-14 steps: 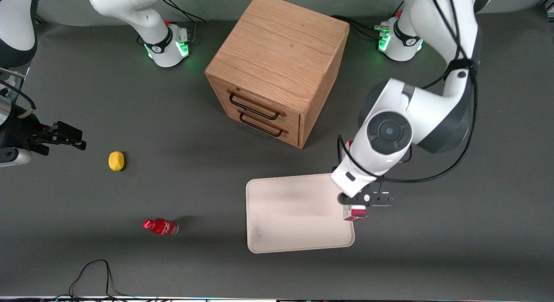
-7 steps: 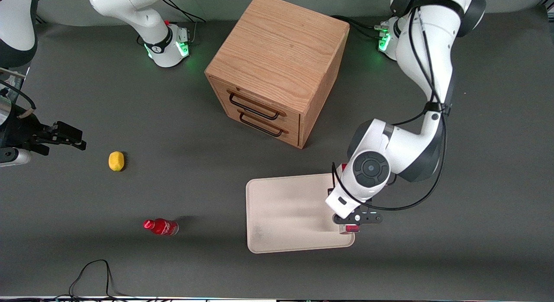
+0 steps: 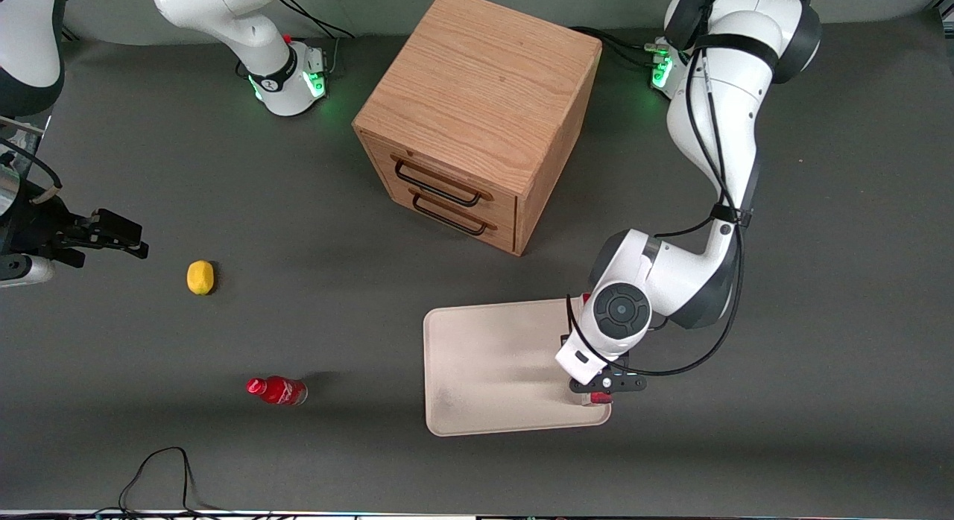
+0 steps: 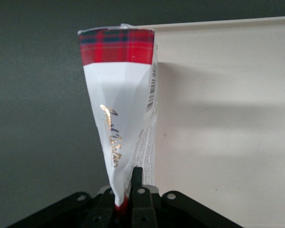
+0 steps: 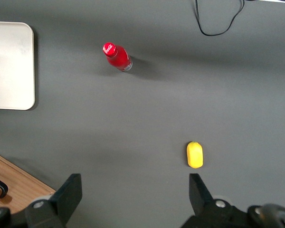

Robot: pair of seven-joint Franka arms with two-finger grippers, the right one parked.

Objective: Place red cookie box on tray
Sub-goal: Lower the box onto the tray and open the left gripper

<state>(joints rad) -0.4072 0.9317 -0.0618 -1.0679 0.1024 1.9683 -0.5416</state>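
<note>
The cream-white tray [image 3: 492,371] lies on the grey table nearer the front camera than the wooden cabinet. My left gripper [image 3: 601,392] is low over the tray's corner at the working arm's end, shut on the red cookie box [image 3: 599,398], of which only a small red bit shows under the arm. In the left wrist view the gripper [image 4: 126,202] pinches the box [image 4: 121,123]: white with gold script, a red tartan end pointing away, lying along the tray's rim [image 4: 218,24]. The box looks squeezed narrow at the fingers.
A wooden two-drawer cabinet [image 3: 477,118] stands farther from the camera than the tray. A small red bottle [image 3: 277,390] and a yellow lemon [image 3: 200,276] lie toward the parked arm's end of the table. A black cable [image 3: 156,475] loops at the front edge.
My left gripper has come down and moved nearer the front camera with the box, from above the tray's edge to low over its corner.
</note>
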